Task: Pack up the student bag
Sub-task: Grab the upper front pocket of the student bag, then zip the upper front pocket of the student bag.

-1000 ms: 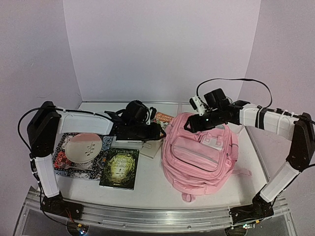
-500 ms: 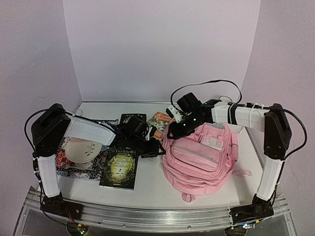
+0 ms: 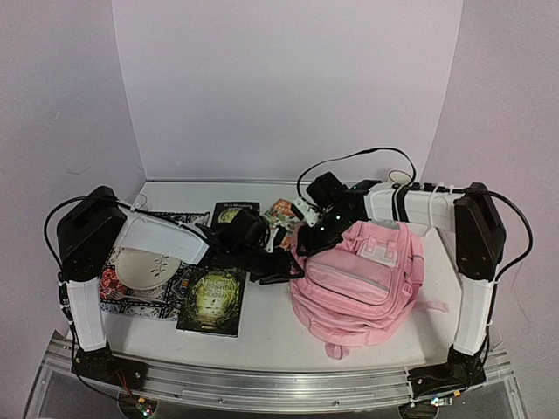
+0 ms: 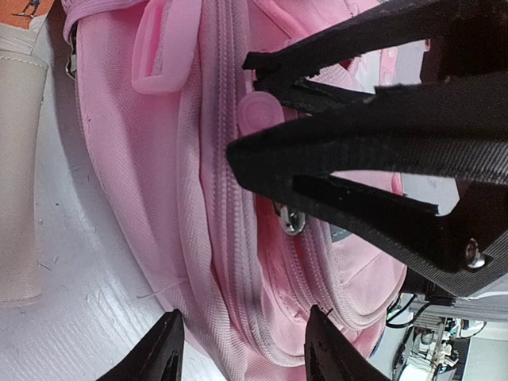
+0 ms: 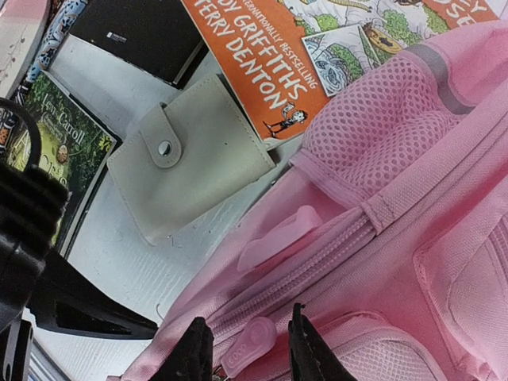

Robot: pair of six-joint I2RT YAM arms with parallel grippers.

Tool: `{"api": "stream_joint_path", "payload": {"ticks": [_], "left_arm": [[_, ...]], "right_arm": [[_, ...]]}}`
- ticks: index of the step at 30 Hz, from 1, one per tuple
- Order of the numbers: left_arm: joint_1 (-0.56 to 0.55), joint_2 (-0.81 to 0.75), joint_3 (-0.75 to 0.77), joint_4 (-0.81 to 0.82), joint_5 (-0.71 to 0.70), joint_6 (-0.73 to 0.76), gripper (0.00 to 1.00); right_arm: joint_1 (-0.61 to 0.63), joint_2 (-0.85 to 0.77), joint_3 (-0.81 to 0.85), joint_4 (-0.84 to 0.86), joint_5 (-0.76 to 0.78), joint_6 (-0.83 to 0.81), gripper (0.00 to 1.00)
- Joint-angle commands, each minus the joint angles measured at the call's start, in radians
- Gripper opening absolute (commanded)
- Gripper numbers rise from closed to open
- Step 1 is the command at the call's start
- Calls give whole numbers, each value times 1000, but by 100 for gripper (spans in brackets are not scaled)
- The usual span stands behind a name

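The pink student bag (image 3: pixel 358 279) lies flat at the right of the table, its pockets zipped shut. My left gripper (image 3: pixel 281 264) is open at the bag's left edge. In the left wrist view its fingertips (image 4: pixel 168 353) straddle the bag's zipped side seam (image 4: pixel 230 238). My right gripper (image 3: pixel 306 244) is open at the bag's upper left corner. In the right wrist view a pink zipper pull (image 5: pixel 252 345) lies between its fingertips (image 5: pixel 194 349), not pinched. A second pink pull (image 5: pixel 279 234) lies just beyond. The right gripper's black fingers (image 4: pixel 357 159) show in the left wrist view.
A cream snap wallet (image 5: pixel 190 155) and an orange book (image 5: pixel 270 63) lie beside the bag's corner. A green book (image 3: pixel 212 297), a black book (image 3: pixel 234 212), and a white plate (image 3: pixel 148 262) on a patterned book (image 3: pixel 131 292) lie to the left.
My right gripper has swung left and down from above the bag's top to its upper left corner. My left gripper has moved right and now reaches the bag's left edge.
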Motion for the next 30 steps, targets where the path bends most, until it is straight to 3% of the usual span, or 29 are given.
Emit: {"api": "stream_joint_path", "payload": {"ticks": [1, 7, 16, 20, 30], "left_arm": [[-14, 7, 4, 61, 24, -22, 53], [-21, 34, 1, 80, 18, -33, 37], [-21, 40, -3, 101, 12, -40, 13], [-20, 35, -14, 121, 2, -56, 0], [3, 34, -57, 207, -4, -143, 0]], "right_arm": [[14, 21, 27, -88, 0, -27, 31], [21, 37, 38, -96, -28, -42, 25], [30, 8, 43, -99, -41, -59, 4], [43, -23, 26, -97, -59, -80, 0], [71, -201, -148, -7, -116, -148, 0]]}}
